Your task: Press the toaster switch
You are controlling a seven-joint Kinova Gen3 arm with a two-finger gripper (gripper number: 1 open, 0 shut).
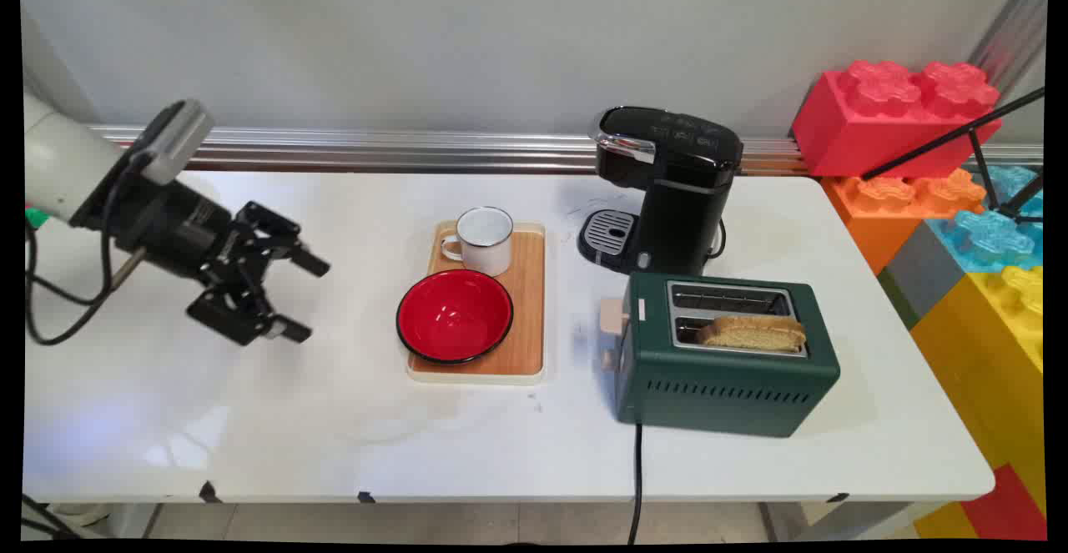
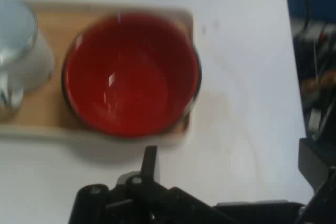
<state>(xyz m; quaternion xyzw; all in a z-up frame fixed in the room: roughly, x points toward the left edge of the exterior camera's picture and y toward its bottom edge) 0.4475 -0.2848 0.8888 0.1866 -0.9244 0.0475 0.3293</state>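
Observation:
My gripper (image 1: 303,299) hangs open and empty above the table's left part, pointing right toward a wooden tray (image 1: 527,286). On that tray a red bowl (image 1: 455,315) with a black rim sits at the near end, and a white enamel mug (image 1: 484,238) stands behind it. The bowl lies roughly a hand's width to the right of my fingertips. Seen from the hand, the red bowl (image 2: 131,74) fills the middle, the mug (image 2: 18,51) is at the left edge, and the tray (image 2: 50,111) lies under both. My gripper (image 2: 231,169) spreads wide below them.
A black coffee machine (image 1: 667,190) stands to the right of the tray's far end. A green toaster (image 1: 726,361) holds a bread slice (image 1: 753,332) in its near slot; its cord drops over the front edge. Big coloured toy blocks (image 1: 897,115) stack off the table's right end.

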